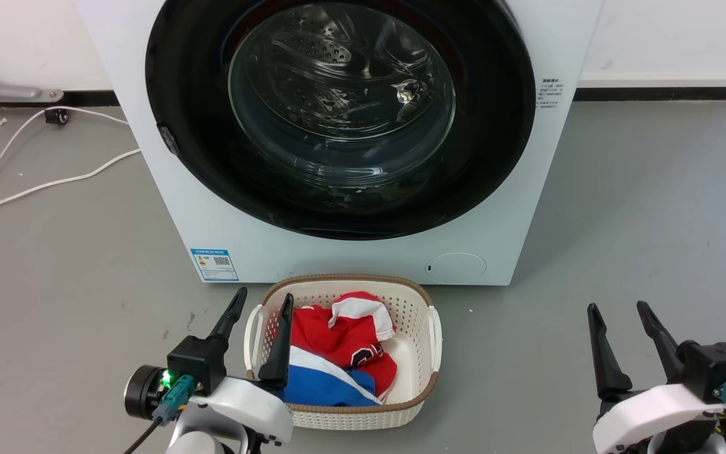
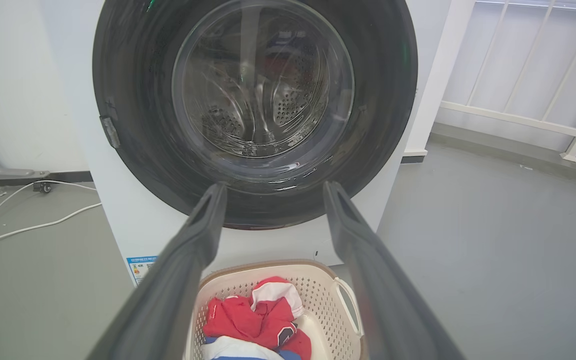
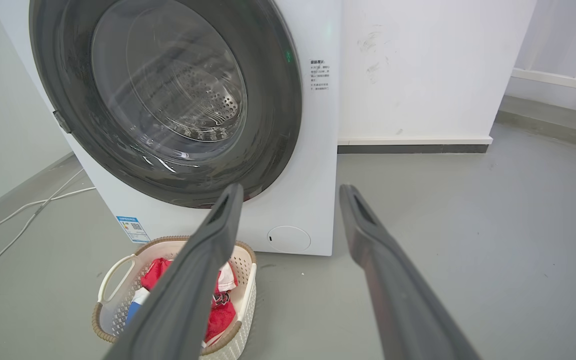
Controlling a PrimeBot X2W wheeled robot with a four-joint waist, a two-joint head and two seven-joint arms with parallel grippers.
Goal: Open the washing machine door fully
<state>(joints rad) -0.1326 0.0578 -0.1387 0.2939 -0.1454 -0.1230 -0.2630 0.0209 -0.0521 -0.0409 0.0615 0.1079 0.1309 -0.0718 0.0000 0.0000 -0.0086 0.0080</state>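
The washing machine door [image 1: 489, 164] is a big round glossy black ring with a clear bulging glass bowl [image 1: 341, 94] at its centre. It lies flat against the white machine front, with a small grey latch tab [image 1: 168, 140] on its left rim. The door [image 2: 133, 105] [image 3: 273, 110] also fills the upper part of both wrist views. My left gripper [image 1: 262, 300] hangs open low at the left, over the basket's left rim. Far to the right my right gripper [image 1: 619, 309] is open above the floor. Both are well short of the door and hold nothing.
A cream plastic laundry basket [image 1: 416, 301] with red, white and blue clothes [image 1: 344, 347] stands on the grey floor just before the machine. White cables [image 1: 35, 186] trail across the floor at the left. A white railing [image 2: 528, 75] stands to the machine's right.
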